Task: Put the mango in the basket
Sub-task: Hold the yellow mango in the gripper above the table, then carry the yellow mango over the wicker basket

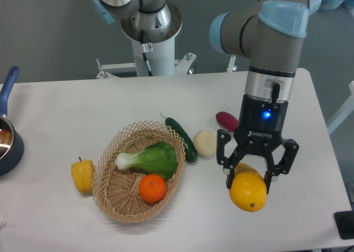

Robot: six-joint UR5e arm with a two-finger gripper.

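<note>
We log the gripper (pixel 248 181), fingers clamped on the mango (pixel 249 191), right of the wicker basket (pixel 108 196).

The basket (pixel 113 199) sits at the table's (pixel 66 108) centre-left, holding a bok choy (pixel 149 159) at its 12 o'clock and an orange (pixel 152 188) at its 5 o'clock. A bell pepper (pixel 82 175) touches its rim at 9 o'clock; a cucumber (pixel 181 139) leans against it at 2 o'clock. At the cucumber's 3 o'clock lies a potato (pixel 204 143), with a sweet potato (pixel 226 120) at its 1 o'clock. The mango (pixel 248 191) lies at the basket's 3 o'clock, well apart, between the gripper's (pixel 247 181) fingers. A pot (pixel 6 144) stands at the table's 9 o'clock edge.
</note>
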